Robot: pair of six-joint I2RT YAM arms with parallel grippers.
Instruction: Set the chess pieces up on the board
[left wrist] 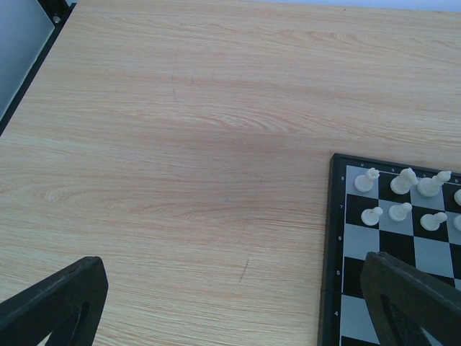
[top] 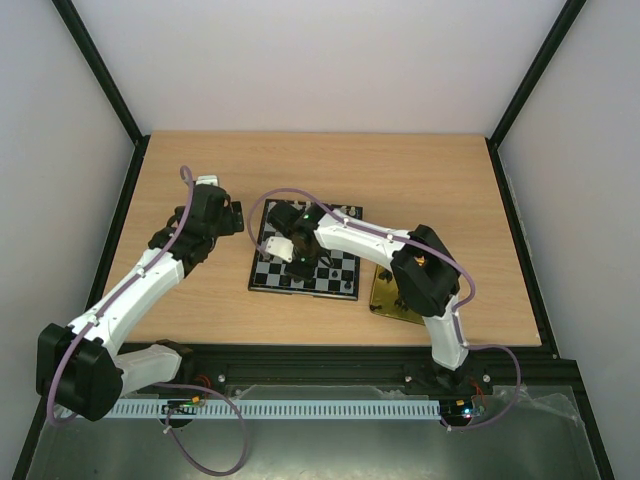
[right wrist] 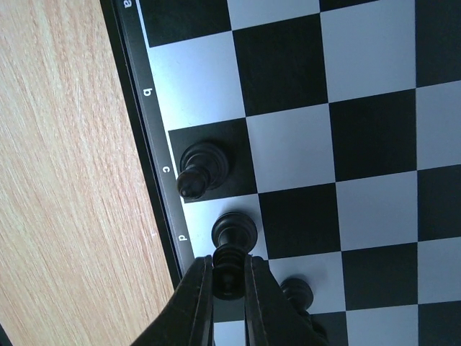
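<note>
wood-grain tabletop (top: 420, 180), board (top: 270, 272) at its middle
your left tool (left wrist: 232, 263) hangs wide open over bare wood just left of the board; your right tool (right wrist: 229, 277) is pinched on a black piece (right wrist: 234, 229) standing in the edge row by letter d.

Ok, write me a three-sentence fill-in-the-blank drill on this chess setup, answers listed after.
1. The right end effector is shut on a ____ chess piece.
2. The left end effector hangs over the wooden table with its jaws ____.
3. In the left wrist view, every figurine standing on the board is ____.
Missing words: black; open; white.
</note>
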